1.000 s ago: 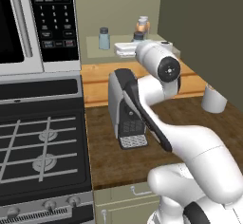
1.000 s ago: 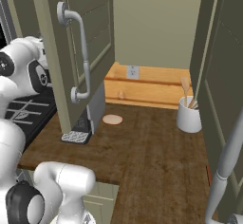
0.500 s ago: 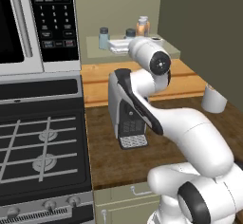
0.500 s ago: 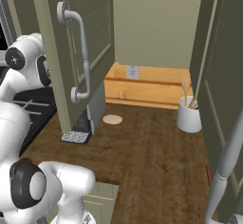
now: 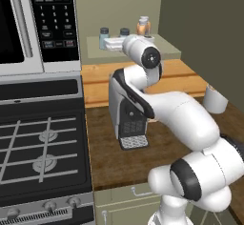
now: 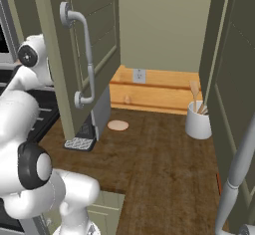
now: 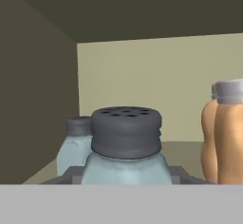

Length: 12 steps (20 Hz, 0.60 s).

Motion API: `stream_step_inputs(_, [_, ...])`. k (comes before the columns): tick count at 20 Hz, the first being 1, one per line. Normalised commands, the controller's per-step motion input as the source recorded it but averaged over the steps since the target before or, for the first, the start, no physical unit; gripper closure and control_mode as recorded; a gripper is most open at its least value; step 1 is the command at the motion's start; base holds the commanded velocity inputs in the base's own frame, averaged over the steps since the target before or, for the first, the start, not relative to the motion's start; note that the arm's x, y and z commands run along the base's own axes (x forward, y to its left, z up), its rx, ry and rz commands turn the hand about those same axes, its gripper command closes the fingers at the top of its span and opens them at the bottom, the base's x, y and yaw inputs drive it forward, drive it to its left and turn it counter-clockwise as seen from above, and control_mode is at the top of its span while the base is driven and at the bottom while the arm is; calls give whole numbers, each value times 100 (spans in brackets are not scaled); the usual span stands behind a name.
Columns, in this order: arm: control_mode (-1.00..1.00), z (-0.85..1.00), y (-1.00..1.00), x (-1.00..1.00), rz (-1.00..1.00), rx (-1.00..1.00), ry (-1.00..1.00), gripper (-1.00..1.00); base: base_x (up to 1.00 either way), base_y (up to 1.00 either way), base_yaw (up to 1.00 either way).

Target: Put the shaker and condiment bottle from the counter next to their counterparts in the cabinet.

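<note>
Olive cabinet (image 5: 171, 52) walls surround my gripper (image 7: 126, 176), which reaches over the shelf above the counter (image 5: 114, 148). My jaws are narrowed on the dark-capped shaker (image 7: 126, 144), held upright close before the camera. Its equally dark-capped twin (image 7: 76, 144) stands just behind to one side; two orange-tan bottles (image 7: 223, 133) stand on the other. I judge I should lower it gently beside the twin, keep it upright, and let go only once it rests on the shelf.
</note>
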Motion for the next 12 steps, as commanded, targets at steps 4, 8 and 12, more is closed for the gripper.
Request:
stream_step_inputs(4, [-100,-2,0,35,2,0,0,100,0,0,0])
stream_step_inputs(8, [-100,-19,0,18,4,-1,0,100,0,0,0])
stream_step_inputs(12, [-100,-16,0,8,4,0,0,100,0,0,0])
